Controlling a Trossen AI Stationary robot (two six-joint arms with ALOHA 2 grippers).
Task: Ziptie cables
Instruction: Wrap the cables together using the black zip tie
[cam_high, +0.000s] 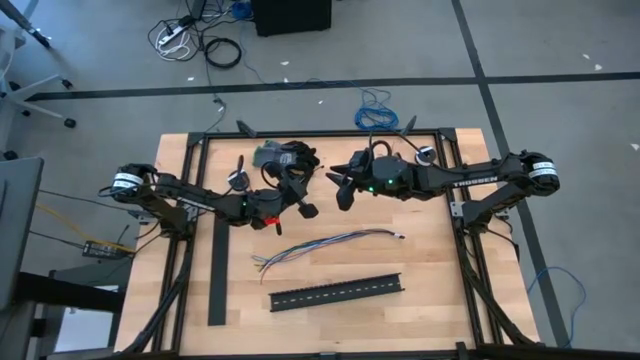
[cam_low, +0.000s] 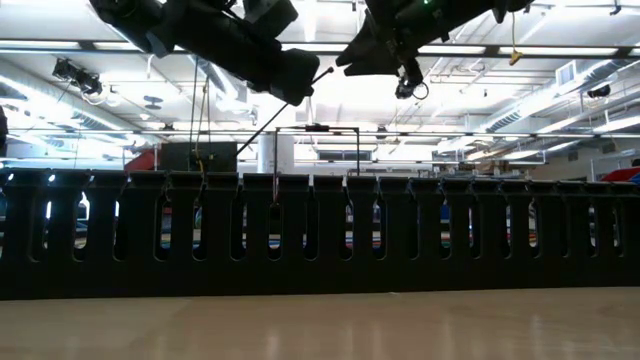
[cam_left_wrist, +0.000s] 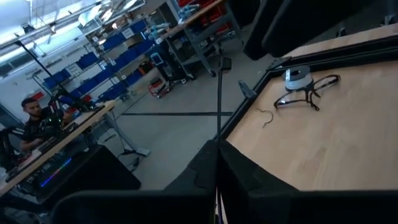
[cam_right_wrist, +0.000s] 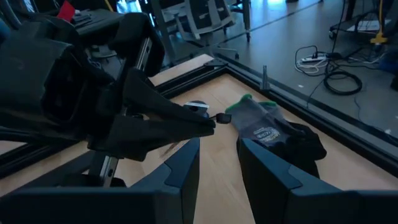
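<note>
- Cables (cam_high: 325, 245): flat on table centre, splayed end toward left arm, just behind black channel (cam_high: 336, 290).
- Left gripper (cam_high: 305, 208): raised above cables, pinching thin zip tie (cam_left_wrist: 219, 99), jaws together.
- Right gripper (cam_high: 341, 187): raised near left gripper, jaws apart, empty.

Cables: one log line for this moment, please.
left gripper: shut on zip tie, raised | right gripper: open, facing it | cables: loose on table, untied
</note>
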